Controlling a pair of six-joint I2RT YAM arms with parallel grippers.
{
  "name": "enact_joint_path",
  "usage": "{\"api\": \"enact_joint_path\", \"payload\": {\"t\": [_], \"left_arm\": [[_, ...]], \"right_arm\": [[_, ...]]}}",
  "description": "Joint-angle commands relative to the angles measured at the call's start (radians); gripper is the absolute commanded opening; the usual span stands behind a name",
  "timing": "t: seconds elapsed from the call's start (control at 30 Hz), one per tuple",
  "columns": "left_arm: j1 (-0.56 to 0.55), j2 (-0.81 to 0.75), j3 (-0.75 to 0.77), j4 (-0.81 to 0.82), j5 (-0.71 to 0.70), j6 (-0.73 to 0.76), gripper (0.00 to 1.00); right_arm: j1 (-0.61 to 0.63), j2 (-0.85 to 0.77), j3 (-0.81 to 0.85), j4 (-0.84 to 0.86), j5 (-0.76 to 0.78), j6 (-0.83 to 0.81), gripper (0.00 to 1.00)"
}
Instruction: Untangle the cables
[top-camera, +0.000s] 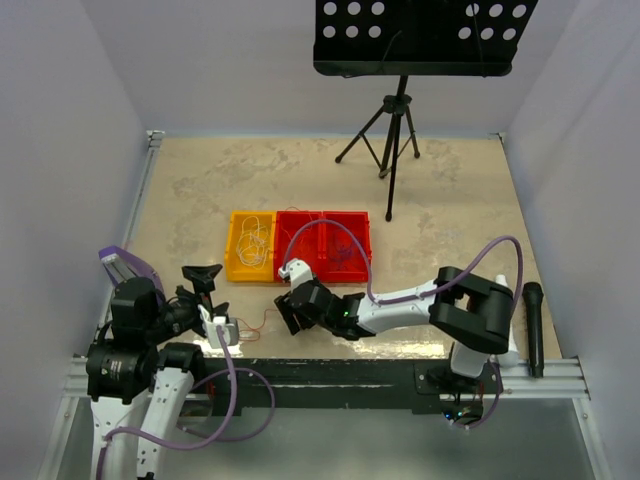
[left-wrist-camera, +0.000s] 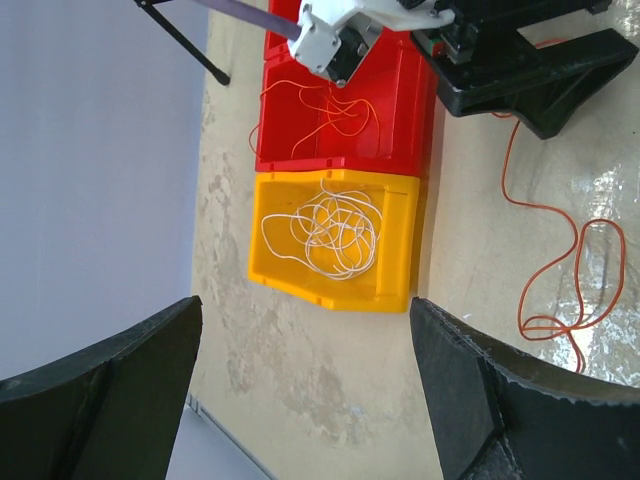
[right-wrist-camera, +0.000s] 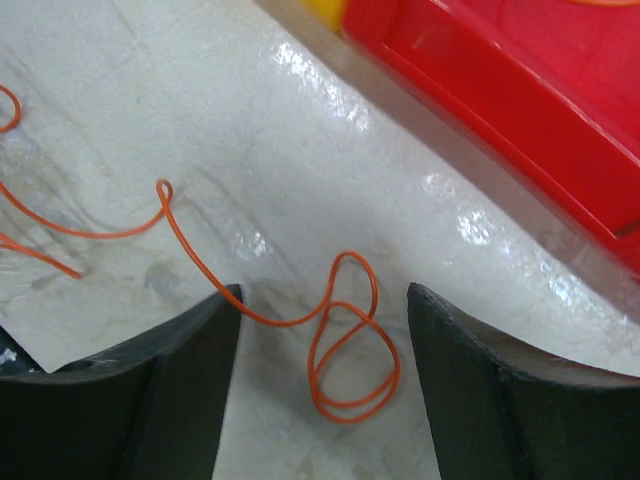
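A thin orange cable (right-wrist-camera: 350, 350) lies on the table in small loops, and its tail runs off to the left. My right gripper (right-wrist-camera: 322, 300) is open and low over it, one finger on either side of the loops, gripping nothing. In the left wrist view the same orange cable (left-wrist-camera: 560, 260) snakes over the table beside the bins. A white cable (left-wrist-camera: 325, 232) is coiled in the yellow bin (left-wrist-camera: 400, 290). Another orange cable (left-wrist-camera: 330, 110) lies in the red bin (left-wrist-camera: 400, 150). My left gripper (left-wrist-camera: 305, 330) is open and empty, off to the left of the bins.
The yellow bin (top-camera: 232, 262) and red bins (top-camera: 322, 245) stand side by side at mid table. A music stand on a tripod (top-camera: 392, 130) is at the back. A black microphone (top-camera: 533, 325) lies at the right edge. White walls enclose the table.
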Motion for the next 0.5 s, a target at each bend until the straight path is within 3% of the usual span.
{"api": "enact_joint_path", "payload": {"t": [0.0, 0.17, 0.23, 0.27, 0.47], "left_arm": [[0.006, -0.013, 0.005, -0.006, 0.007, 0.018, 0.89], [0.006, -0.017, 0.004, -0.008, 0.006, 0.026, 0.89], [0.006, -0.02, 0.004, -0.01, 0.006, 0.029, 0.89], [0.006, -0.02, 0.004, -0.01, 0.006, 0.03, 0.89], [0.006, -0.022, 0.008, -0.01, 0.006, 0.03, 0.89]], "right_arm": [[0.003, 0.028, 0.055, 0.031, 0.009, 0.013, 0.64], [0.003, -0.013, 0.06, 0.02, 0.054, 0.018, 0.3], [0.002, -0.053, 0.066, 0.007, 0.084, 0.013, 0.05], [0.002, -0.082, 0.069, -0.003, 0.104, 0.01, 0.0], [0.0, -0.306, 0.15, -0.104, 0.215, -0.049, 0.0]]}}
